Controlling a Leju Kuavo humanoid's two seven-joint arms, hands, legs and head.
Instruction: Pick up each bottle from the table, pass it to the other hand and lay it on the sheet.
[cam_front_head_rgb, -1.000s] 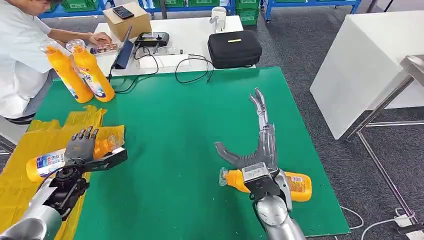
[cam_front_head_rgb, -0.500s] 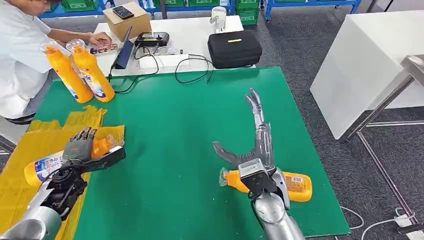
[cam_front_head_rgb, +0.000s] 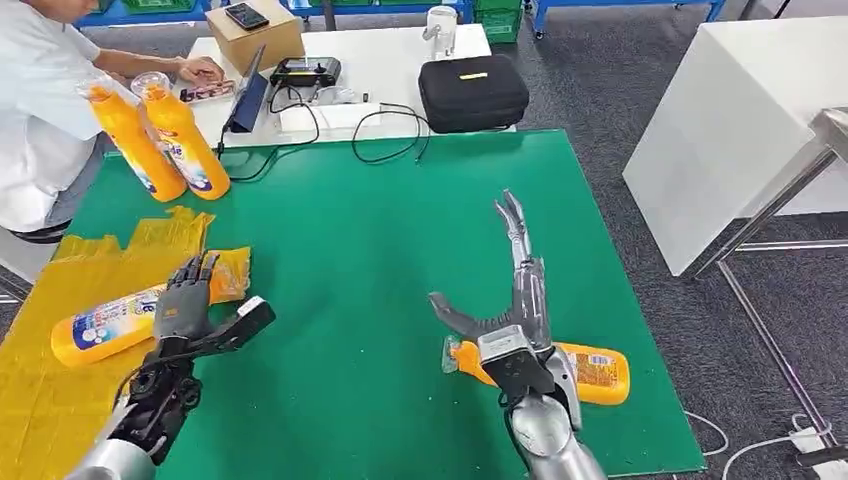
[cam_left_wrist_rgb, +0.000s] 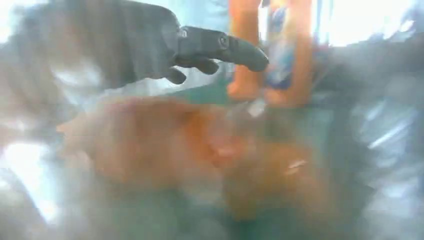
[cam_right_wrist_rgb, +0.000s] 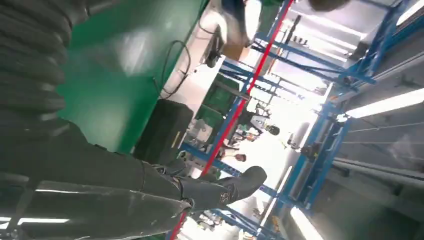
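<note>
Head view: four orange bottles (cam_front_head_rgb: 110, 325), two standing, two lying.

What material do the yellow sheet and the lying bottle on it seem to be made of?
The yellow sheet looks like thin plastic film: it is creased and slightly glossy. The bottle lying on it seems to be smooth orange plastic with a printed label; its exact type cannot be told.

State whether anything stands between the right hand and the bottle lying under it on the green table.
Nothing visible does. The right hand hovers open above the bottle, whose middle is hidden by the wrist; the green table around them is bare.
</note>
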